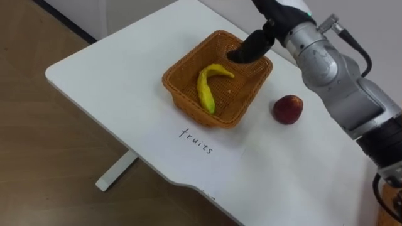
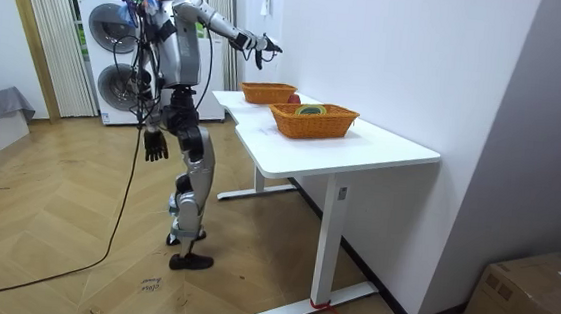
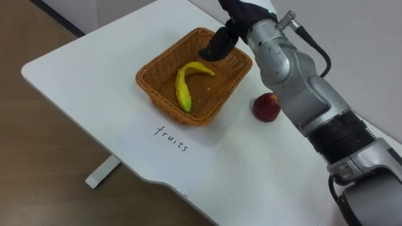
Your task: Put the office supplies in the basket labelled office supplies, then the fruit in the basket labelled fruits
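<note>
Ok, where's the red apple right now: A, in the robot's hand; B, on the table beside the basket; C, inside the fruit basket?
B: the apple sits on the white table just outside the basket, which holds a banana.

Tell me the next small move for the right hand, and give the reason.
Probably swing the right hand off the basket and across to the red fruit. The banana already lies inside, the hand hovers over the far rim with open fingers that look empty, and the red fruit sits on the table just right of the basket, unsorted.
</note>
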Tool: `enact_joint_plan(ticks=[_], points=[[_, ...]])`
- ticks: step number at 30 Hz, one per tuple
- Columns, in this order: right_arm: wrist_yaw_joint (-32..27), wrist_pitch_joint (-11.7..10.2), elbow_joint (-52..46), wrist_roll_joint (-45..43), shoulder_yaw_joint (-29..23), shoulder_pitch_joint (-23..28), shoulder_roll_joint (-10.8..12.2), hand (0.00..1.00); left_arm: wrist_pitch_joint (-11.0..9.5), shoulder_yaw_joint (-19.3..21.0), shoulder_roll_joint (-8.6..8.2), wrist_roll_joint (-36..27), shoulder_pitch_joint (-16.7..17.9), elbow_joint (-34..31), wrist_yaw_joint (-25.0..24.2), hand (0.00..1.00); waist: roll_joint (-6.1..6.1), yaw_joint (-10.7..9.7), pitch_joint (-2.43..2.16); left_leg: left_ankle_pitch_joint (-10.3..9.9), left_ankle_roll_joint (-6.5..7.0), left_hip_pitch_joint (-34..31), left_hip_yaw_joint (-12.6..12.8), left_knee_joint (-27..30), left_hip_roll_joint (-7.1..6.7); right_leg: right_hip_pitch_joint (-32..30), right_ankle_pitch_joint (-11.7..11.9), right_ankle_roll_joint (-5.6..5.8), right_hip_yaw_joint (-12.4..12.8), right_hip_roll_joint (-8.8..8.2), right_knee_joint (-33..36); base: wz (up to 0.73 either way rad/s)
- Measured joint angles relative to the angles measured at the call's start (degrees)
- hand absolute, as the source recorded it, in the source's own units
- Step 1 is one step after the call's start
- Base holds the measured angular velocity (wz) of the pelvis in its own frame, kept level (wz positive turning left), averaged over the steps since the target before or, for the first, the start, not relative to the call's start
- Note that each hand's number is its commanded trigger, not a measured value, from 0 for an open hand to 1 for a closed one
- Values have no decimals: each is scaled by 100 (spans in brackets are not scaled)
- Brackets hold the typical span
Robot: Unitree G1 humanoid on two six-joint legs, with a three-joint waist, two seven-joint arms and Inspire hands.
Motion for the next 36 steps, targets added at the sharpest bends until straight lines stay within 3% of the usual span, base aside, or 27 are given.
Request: enact_joint_plan(ticks=[6,11,13,18,20,28,30,33,36], points=[[-362,-130,206,317,-523,274,97,0,35,3,-77,3,19,-19,8,0,75,-75,-12,7,23,20,-1,33,-25,48,5,24,21,-16,2,1],[-1008,-274,532,335,-756,456,227,0,27,-2,-170,5,13,-48,-1,0,349,-161,-13,1,27,5,17,106,-26,55,8,30,75,-18,14,-1],[-1200,-284,547,339,-820,572,227,0,27,-9,-192,5,15,-75,-1,0,437,-193,-40,3,26,-13,17,107,-29,38,8,30,71,-23,19,0],[-1615,-393,563,745,-946,690,227,0,15,-115,-214,7,34,-171,68,0,526,-351,-76,20,8,-65,15,116,-21,-1,9,29,77,-19,23,0],[-1794,-457,567,1109,-963,719,227,0,-45,-116,-246,6,39,-178,152,0,533,-452,-77,38,7,-65,14,116,-21,3,9,28,82,-17,22,0],[-2134,-466,623,1738,-1480,782,243,0,-56,-128,-396,7,26,-211,179,0,578,-505,-60,34,15,-65,11,126,-37,7,9,28,57,-32,23,0],[-2195,-558,827,1941,-1612,778,269,0,-41,-180,-402,0,37,-210,179,0,612,-506,-52,35,17,-60,5,138,-39,24,10,29,33,-33,23,4],[-2231,-585,1212,2355,-1638,779,274,0,-44,-237,-426,2,37,-209,181,0,702,-505,-5,32,22,-85,1,177,-46,27,9,29,-27,-49,25,1],[-2231,-585,1511,2623,-1638,779,308,0,-42,-243,-455,6,29,-207,180,0,814,-528,-26,30,25,-102,6,177,-52,8,9,29,-49,-82,31,0]])
